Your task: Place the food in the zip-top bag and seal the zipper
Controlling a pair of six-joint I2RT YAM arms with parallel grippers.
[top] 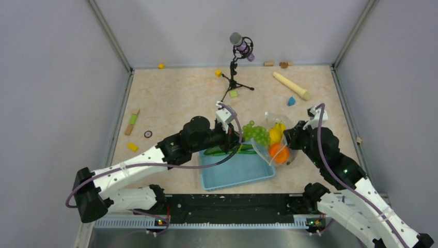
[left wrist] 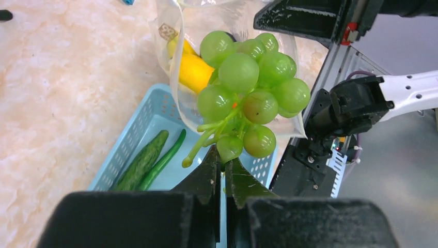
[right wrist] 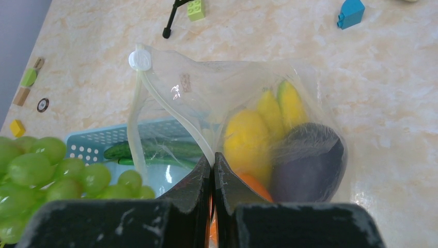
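Note:
My left gripper (left wrist: pixel 225 161) is shut on the lowest part of the green grapes (left wrist: pixel 248 88) and holds the bunch in the air beside the open mouth of the zip-top bag (right wrist: pixel 206 98). My right gripper (right wrist: pixel 212 157) is shut on the bag's mouth edge at the zipper (right wrist: pixel 178 118), whose white slider (right wrist: pixel 139 60) sits at the far end. Inside the bag lie a banana (right wrist: pixel 289 103), a yellow oval fruit (right wrist: pixel 245 139), a dark eggplant (right wrist: pixel 307 160) and an orange (top: pixel 279 153). A green cucumber (left wrist: pixel 142 160) lies in the light blue basket (top: pixel 237 173).
A microphone on a small tripod (top: pixel 235 72) stands behind the bag. A beige wooden cylinder (top: pixel 292 85) and a blue block (top: pixel 292 101) lie at the back right. Small coloured blocks (top: pixel 133 146) are scattered on the left. Grey walls enclose the table.

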